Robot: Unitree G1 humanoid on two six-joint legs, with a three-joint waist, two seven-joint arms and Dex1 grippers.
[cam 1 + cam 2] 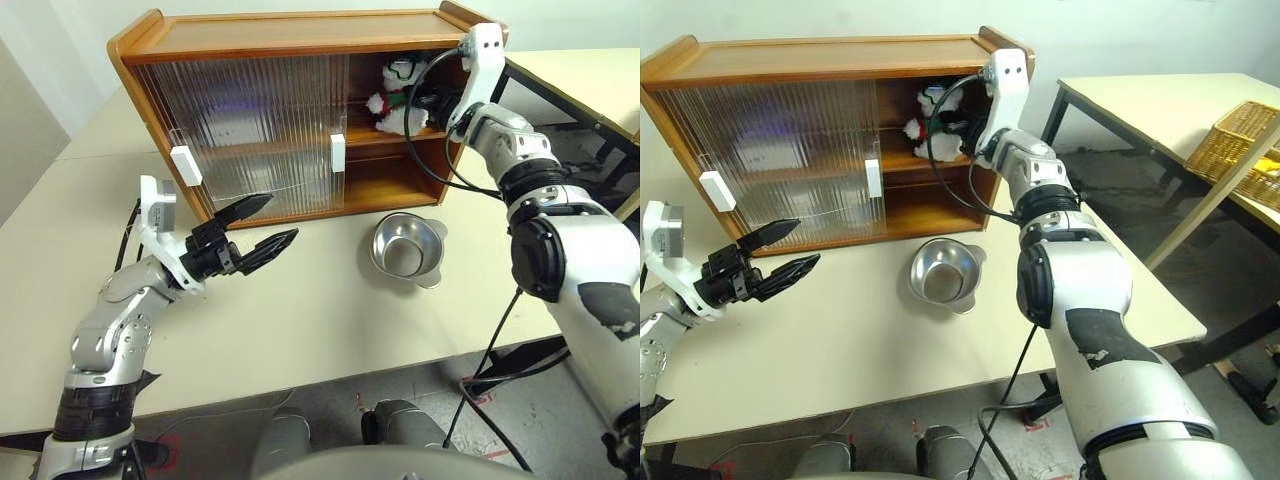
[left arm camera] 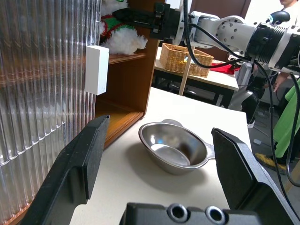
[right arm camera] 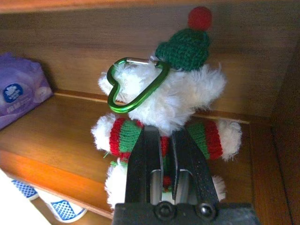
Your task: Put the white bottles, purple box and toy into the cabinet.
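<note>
**A:** So, where's the toy sitting? In the head views I just see a white fluffy blob at about 1 o'clock, inside the cabinet on the middle shelf, with the right arm half covering it.

**B:** The right wrist view clears that up. The right gripper has its fingers pinched nearly together on the striped scarf, and the toy sits on the shelf boards. You also get the green hat with its red pompom at 12 o'clock and a green heart-shaped clip on it, which the head views barely show.

**A:** And the purple box?

**B:** At 9 o'clock of that same view, on the same shelf, cut off by the edge. From the head it's just a purple smudge behind the ribbed door.

**A:** Left side?

**B:** The left gripper is spread wide with nothing in it, above the table at 8 o'clock. Its wrist view frames the steel bowl between the fingers, plus a wicker basket further back.

**A:** White bottles?

**B:** There's something white with blue print under the shelf edge; I can't tell what.
</note>
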